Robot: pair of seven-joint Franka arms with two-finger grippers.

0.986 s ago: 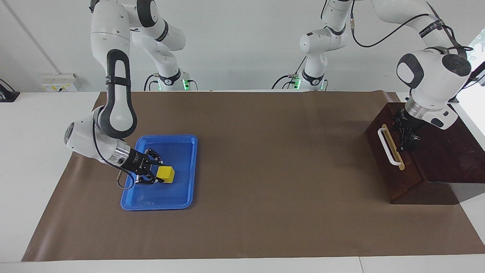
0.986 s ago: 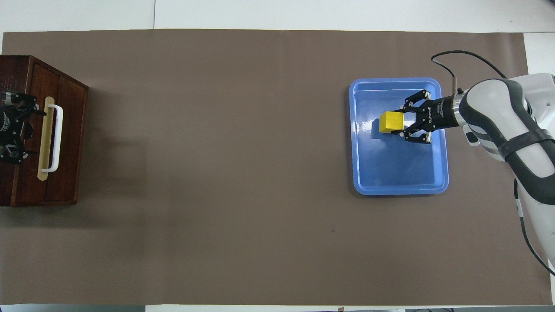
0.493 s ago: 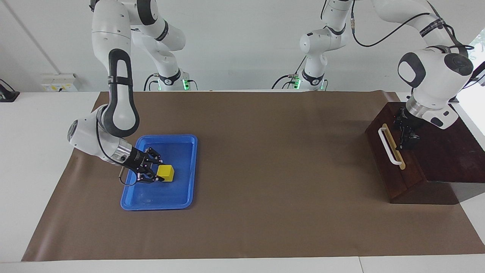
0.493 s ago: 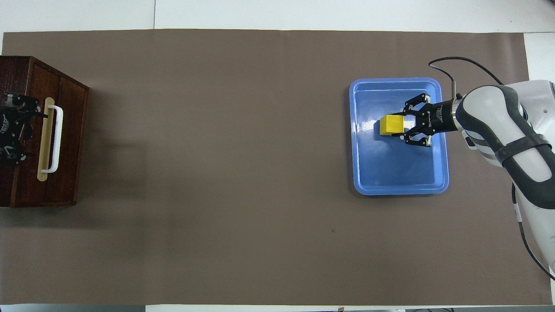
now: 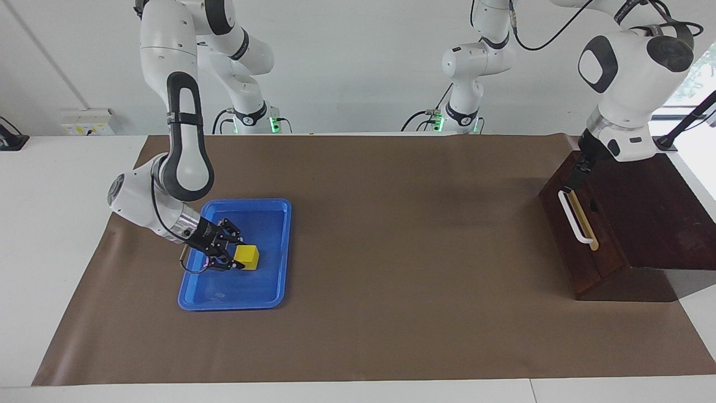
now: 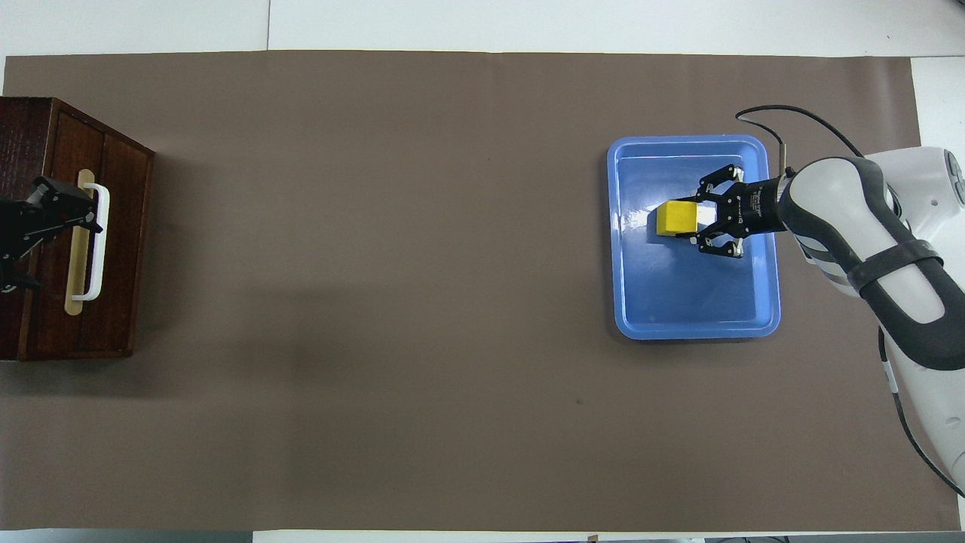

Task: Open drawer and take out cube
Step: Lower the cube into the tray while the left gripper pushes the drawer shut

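The yellow cube (image 5: 248,257) (image 6: 675,218) is inside the blue tray (image 5: 229,305) (image 6: 695,332), low over its floor. My right gripper (image 5: 237,258) (image 6: 699,220) is shut on the cube, gripping the side that faces the right arm's end of the table. The dark wooden drawer (image 5: 566,238) (image 6: 121,249) sits closed in its box (image 5: 654,218) at the left arm's end. Its white handle (image 5: 576,219) (image 6: 100,241) is free. My left gripper (image 5: 571,182) (image 6: 68,215) hangs open and tilted over the handle, holding nothing.
A brown mat (image 5: 403,235) (image 6: 377,302) covers the table between the tray and the drawer box. White tabletop (image 5: 50,224) borders the mat on all sides.
The left arm has risen off the box top and tilted its gripper toward the handle. The right gripper, still on the cube, has shifted slightly inside the tray.
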